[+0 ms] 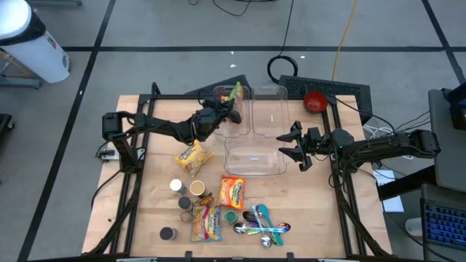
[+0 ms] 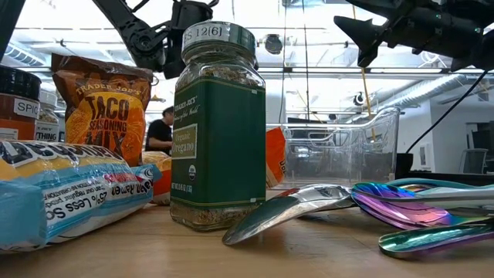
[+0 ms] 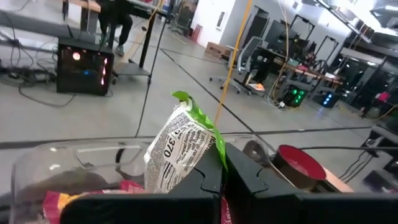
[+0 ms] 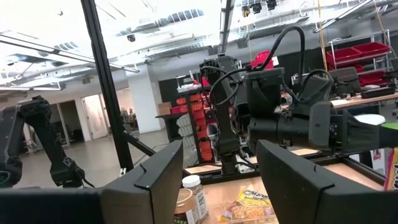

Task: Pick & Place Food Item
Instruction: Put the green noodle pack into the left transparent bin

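My left gripper [image 1: 231, 102] is pinched tight on a snack packet [image 3: 181, 151] with a green top edge and printed white side. The packet stands up out of my fingers [image 3: 208, 180], its crimped green end tilted above and ahead of them, so the food item is right in my grasp rather than beside it. I hold it over the far-left clear plastic container [image 1: 231, 109], whose rim curves just beyond my fingertips in my wrist view, with something pink and orange lying low inside it near my grip. Past the packet and off to one side sits a red bowl [image 3: 300, 165] at the table's far edge. My right gripper [image 1: 296, 145] hangs across from me, its fingers [image 4: 155, 177] spread apart and holding nothing, just beside the edge of the nearer clear container [image 1: 255, 156]. Well behind my left gripper, toward the table's near edge, lie a yellow snack bag [image 1: 192, 156], an orange noodle packet [image 1: 231, 192], spice jars [image 1: 197, 189] and a cluster of iridescent spoons [image 1: 263, 225].
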Robot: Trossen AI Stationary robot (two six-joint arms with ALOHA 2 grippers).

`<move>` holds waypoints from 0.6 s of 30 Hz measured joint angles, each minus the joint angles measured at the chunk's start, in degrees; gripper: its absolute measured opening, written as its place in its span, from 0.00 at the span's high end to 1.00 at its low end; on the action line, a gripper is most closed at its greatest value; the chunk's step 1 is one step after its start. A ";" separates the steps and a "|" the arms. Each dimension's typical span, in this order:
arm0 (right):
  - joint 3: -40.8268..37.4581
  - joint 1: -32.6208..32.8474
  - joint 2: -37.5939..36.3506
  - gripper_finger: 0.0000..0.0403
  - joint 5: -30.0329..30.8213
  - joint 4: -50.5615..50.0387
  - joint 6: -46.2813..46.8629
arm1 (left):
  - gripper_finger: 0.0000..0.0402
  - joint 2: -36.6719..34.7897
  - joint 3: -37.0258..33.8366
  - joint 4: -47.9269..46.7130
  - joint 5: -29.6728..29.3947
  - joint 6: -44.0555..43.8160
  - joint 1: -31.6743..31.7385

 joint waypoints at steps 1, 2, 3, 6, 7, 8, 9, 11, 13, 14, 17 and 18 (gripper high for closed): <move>-0.01 0.00 0.00 0.51 0.00 0.00 0.00 | 0.99 0.00 0.00 -0.03 0.00 -0.17 0.00; 0.00 0.00 0.00 0.51 0.02 0.01 0.00 | 0.99 0.11 0.00 -0.02 0.06 -0.10 0.00; -0.01 0.00 0.00 0.51 0.00 0.02 0.00 | 0.99 0.40 0.03 0.27 0.09 0.26 0.00; -0.01 0.00 0.00 0.51 0.02 0.02 0.00 | 0.99 1.76 0.04 0.63 0.23 -0.30 0.00; -0.01 0.00 0.00 0.51 0.02 0.02 0.02 | 0.99 2.57 0.04 1.42 0.25 -0.83 0.00; -0.01 0.00 0.00 0.51 0.02 0.04 0.02 | 0.99 3.42 0.04 2.30 0.38 -1.02 -0.02; -0.01 0.00 0.00 0.51 0.02 0.04 0.02 | 0.99 4.30 0.04 3.02 0.40 -1.01 -0.02; -0.01 0.00 0.00 0.51 0.02 0.04 0.02 | 0.99 6.04 0.04 5.43 0.44 -0.77 -0.02; -0.01 0.00 0.00 0.51 0.02 0.04 0.02 | 0.98 7.47 0.04 8.48 0.57 -0.80 -0.01; -0.01 0.00 0.00 0.51 0.02 0.04 0.02 | 0.98 8.10 0.04 9.87 0.56 -0.81 -0.01; -0.01 0.00 0.01 0.51 0.02 0.02 0.04 | 0.99 9.74 0.87 12.35 0.90 -0.11 0.00; -0.01 0.00 0.00 0.51 0.02 0.04 0.03 | 0.99 10.29 1.45 12.64 1.04 0.61 0.00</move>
